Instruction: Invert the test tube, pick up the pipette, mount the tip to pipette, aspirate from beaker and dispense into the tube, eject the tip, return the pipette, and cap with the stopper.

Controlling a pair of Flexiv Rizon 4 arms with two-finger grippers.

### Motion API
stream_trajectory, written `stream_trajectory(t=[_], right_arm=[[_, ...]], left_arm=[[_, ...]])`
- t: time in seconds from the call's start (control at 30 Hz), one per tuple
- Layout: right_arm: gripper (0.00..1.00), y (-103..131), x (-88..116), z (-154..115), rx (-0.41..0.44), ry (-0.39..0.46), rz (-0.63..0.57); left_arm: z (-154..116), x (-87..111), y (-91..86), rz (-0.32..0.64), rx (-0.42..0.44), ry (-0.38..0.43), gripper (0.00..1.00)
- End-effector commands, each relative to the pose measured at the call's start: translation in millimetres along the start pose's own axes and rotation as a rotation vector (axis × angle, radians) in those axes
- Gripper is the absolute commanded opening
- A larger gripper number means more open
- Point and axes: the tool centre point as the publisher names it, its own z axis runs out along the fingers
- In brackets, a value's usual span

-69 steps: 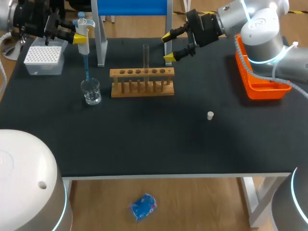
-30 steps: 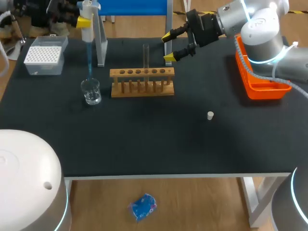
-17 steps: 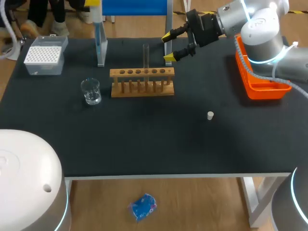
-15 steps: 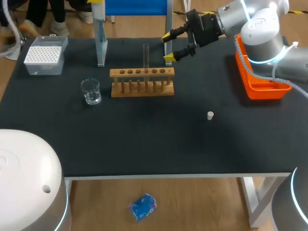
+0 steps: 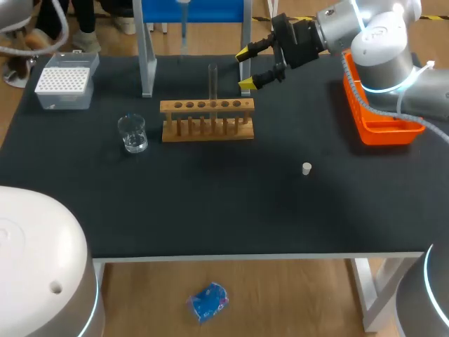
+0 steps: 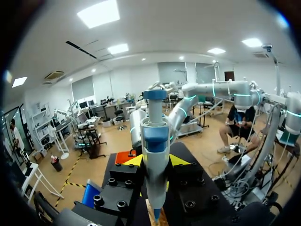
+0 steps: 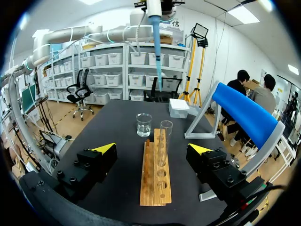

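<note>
My left gripper (image 6: 155, 161) is shut on the white and blue pipette (image 6: 154, 136), held upright high over the table's back. In the head view only the pipette's thin blue tip (image 5: 184, 28) shows, hanging behind the wooden rack (image 5: 207, 119) and to the left of the test tube (image 5: 212, 81). The tube stands upright in the rack, mouth up. The glass beaker (image 5: 132, 133) sits left of the rack. My right gripper (image 5: 256, 67) hangs open just right of the tube, with the tube (image 7: 164, 141) ahead between its spread fingers, untouched. The small white stopper (image 5: 306, 168) lies on the mat to the right.
A white tip box (image 5: 64, 86) sits at the back left. The blue pipette stand (image 5: 147, 49) rises on grey posts behind the rack. An orange bin (image 5: 382, 116) stands at the right edge. Bare black mat lies in front of the rack.
The left arm lifted the pipette out of the beaker and carried it up and to the right, behind the rack. The right arm has kept still.
</note>
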Motion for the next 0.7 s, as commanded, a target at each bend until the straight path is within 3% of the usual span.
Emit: stream_trajectory(t=[0.03, 0.7], right_arm=[[1.0, -0.5, 0.0, -0.2, -0.001, 0.0, -0.001], [1.0, -0.5, 0.0, -0.2, -0.001, 0.0, -0.001]], left_arm=[[8.6, -12.1, -4.7, 0.002, -0.003, 0.048, 0.0], [12.2, -12.7, -5.9, -0.005, -0.008, 0.063, 0.0]])
